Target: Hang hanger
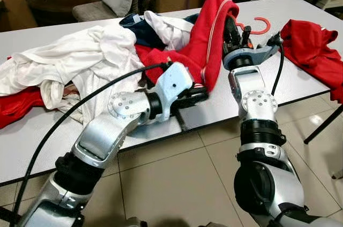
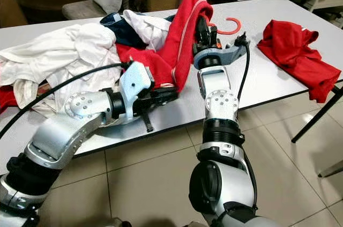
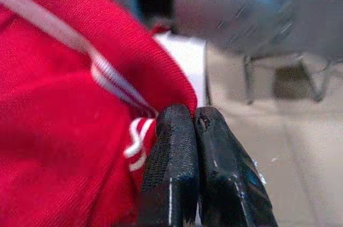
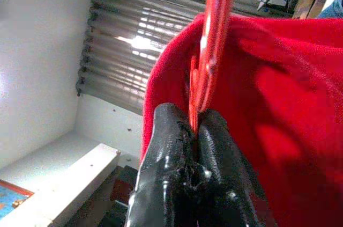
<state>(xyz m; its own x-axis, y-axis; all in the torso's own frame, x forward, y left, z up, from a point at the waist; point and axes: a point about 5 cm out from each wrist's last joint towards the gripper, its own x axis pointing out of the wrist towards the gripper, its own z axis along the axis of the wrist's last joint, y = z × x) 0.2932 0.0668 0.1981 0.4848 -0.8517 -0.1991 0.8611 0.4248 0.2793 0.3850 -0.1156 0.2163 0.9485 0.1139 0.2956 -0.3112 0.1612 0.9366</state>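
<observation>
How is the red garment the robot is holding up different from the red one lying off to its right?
The held red garment is lifted up, draped on a red hanger; the other red garment lies crumpled on the table. The held one shows white stripes; the other looks plain. The left gripper and right gripper pinch the held one or its hanger; nothing touches the other. Both are red.
</observation>
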